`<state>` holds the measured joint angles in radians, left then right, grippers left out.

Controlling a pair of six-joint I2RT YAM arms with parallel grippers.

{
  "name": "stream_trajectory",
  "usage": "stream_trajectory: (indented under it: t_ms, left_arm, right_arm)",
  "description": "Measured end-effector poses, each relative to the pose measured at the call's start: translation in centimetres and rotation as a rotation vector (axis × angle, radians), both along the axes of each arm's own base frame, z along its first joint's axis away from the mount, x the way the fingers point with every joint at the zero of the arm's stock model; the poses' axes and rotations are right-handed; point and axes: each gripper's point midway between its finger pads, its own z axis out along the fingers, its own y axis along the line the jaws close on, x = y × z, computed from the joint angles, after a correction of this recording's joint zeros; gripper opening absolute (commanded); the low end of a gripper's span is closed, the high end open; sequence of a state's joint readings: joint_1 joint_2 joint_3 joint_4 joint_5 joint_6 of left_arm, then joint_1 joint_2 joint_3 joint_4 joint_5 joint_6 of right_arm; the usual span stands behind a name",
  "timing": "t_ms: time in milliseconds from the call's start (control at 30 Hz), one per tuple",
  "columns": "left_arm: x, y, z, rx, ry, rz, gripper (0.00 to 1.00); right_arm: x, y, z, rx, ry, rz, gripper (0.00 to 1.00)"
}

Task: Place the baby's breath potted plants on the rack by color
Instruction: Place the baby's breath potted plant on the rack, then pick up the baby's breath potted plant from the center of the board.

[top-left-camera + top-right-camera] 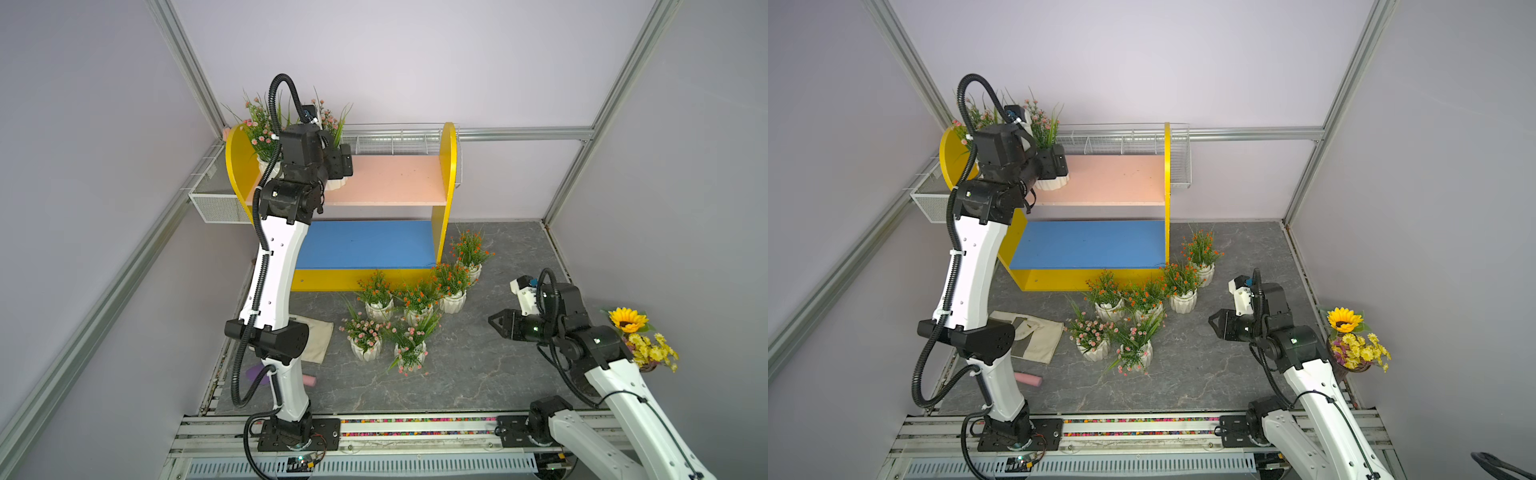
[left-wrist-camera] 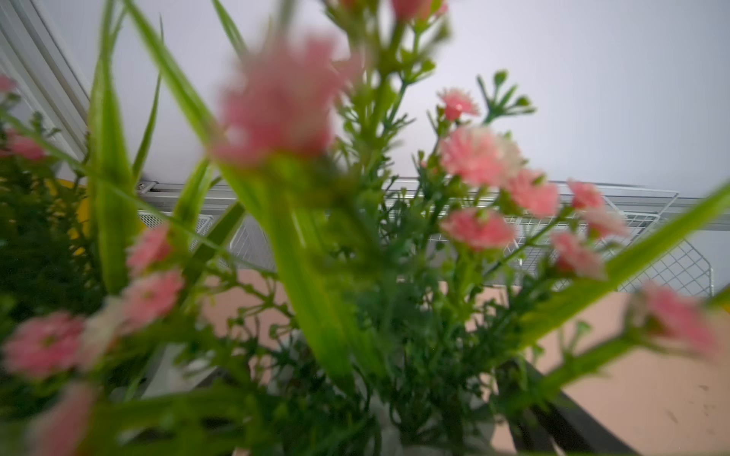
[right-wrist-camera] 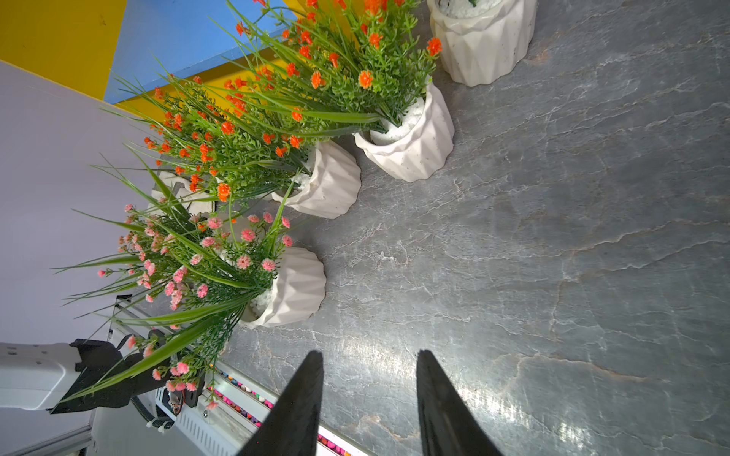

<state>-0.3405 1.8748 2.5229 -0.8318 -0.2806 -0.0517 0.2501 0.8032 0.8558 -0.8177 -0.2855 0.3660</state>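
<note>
In both top views the left arm [image 1: 274,266] half hides two pink-blossomed sprigs in white faceted pots [image 1: 336,184] on the pink board of the yellow two-tier rack [image 1: 449,166]. Whether the left pincer [image 1: 341,166] there is apart or together, I cannot tell. Six more potted sprigs [image 1: 376,291] crowd the grey marbled surface [image 1: 478,374]. In the left wrist view, blurred blossoms and leaves fill much of the picture. In the right wrist view, the right pincer [image 3: 370,352] stands apart, empty.

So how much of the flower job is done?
Done: two pink plants stand on the rack's pink board. In hand: the left gripper is at the second one's pot; the right gripper is open, holding nothing. Left: two more pink plants and four orange plants on the table; the blue board has none.
</note>
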Motion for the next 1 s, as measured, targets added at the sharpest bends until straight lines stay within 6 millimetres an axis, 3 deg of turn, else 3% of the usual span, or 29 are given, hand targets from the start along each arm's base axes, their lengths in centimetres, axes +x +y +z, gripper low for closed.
stream_trajectory:
  t_ms: [233, 367, 533, 667, 833, 1000]
  left_arm:
    - [-4.2, 0.1, 2.0, -0.027, -0.042, -0.032, 1.00]
    - [-6.1, -0.3, 1.0, -0.033, -0.032, -0.055, 1.00]
    - [-9.0, -1.5, -3.1, -0.029, 0.018, -0.096, 1.00]
    - [-11.6, -1.3, -6.3, -0.062, 0.039, -0.126, 1.00]
    - [-14.4, -1.0, -9.7, -0.135, 0.043, -0.166, 1.00]
    - [-15.7, -2.5, -14.5, -0.183, 0.095, -0.235, 0.98]
  right_arm:
    - [0.4, 0.1, 0.2, 0.004, -0.015, 0.001, 0.42]
    - [0.6, 0.2, 0.1, 0.006, -0.021, 0.000, 0.42]
    - [0.7, 0.2, -0.4, 0.007, -0.021, 0.001, 0.42]
    - [0.4, 0.6, -1.4, 0.004, -0.004, 0.019, 0.42]
    - [-0.4, 2.3, -3.3, -0.009, 0.034, 0.079, 0.41]
    - [-1.0, 4.1, -5.6, -0.038, 0.072, 0.129, 0.38]
